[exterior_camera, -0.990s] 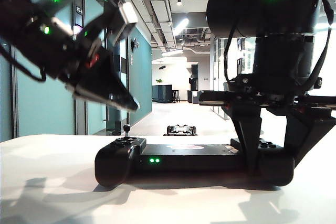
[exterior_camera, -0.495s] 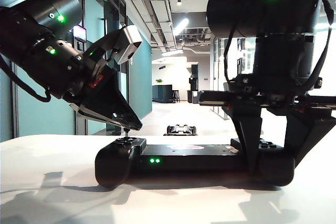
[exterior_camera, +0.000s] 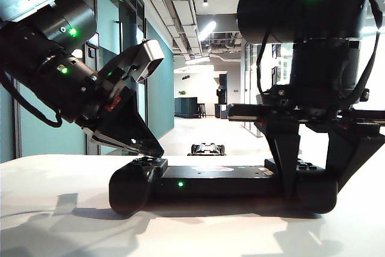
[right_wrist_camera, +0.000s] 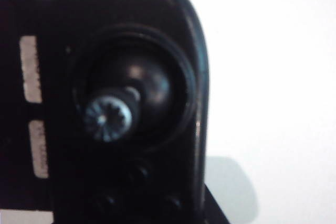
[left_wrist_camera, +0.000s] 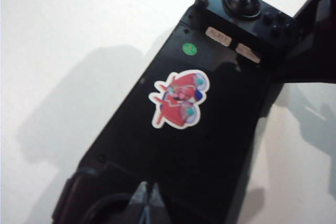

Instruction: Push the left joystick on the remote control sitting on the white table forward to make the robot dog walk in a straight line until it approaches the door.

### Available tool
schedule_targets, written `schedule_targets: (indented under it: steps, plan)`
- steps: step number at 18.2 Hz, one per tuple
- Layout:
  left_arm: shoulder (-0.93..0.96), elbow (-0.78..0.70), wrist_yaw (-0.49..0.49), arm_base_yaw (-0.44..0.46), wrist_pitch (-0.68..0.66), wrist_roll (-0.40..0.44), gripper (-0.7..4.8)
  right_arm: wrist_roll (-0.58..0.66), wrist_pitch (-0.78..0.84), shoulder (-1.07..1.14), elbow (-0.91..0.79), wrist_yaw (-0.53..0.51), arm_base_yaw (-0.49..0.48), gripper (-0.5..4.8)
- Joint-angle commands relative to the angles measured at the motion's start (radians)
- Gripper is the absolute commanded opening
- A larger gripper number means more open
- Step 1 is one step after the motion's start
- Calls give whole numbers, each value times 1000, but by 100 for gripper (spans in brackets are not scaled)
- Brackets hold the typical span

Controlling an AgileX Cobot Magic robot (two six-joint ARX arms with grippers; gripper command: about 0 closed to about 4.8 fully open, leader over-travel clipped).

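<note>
The left gripper [exterior_camera: 153, 147] comes down from about ten o'clock in the outside view, and its two fingers are pressed together into one point. That point sits on the left end of the remote control [exterior_camera: 219, 185], right where the left joystick is, so the stick itself is hidden. The remote control lies flat on the white table [exterior_camera: 54, 209]. The right gripper [exterior_camera: 313, 176] stands over the right end of the remote control with one finger on each side, squeezing it. The robot dog [exterior_camera: 207, 148] is small and far off on the hallway floor, at about twelve o'clock from the remote control. In the left wrist view, the shut fingertips [left_wrist_camera: 148, 203] touch the remote control near a red sticker [left_wrist_camera: 178, 99]. In the right wrist view, the right stick [right_wrist_camera: 109, 116] fills the middle.
</note>
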Motion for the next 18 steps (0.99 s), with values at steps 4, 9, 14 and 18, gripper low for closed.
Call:
schedule_targets:
  steps: [4, 9, 14, 18]
  plan:
    - [3, -1, -14, 1, 57, 0, -5, 3, -6, -1, 0, -16, 0, 166]
    - [3, -1, -16, 1, 68, 0, -5, -2, -8, -1, 0, -19, 0, 166]
    - [3, -1, -15, 1, 69, 0, -5, -24, -8, -1, 0, -20, 0, 166]
    - [3, -1, -18, 1, 69, 0, -5, -24, -8, -1, 0, -19, 0, 166]
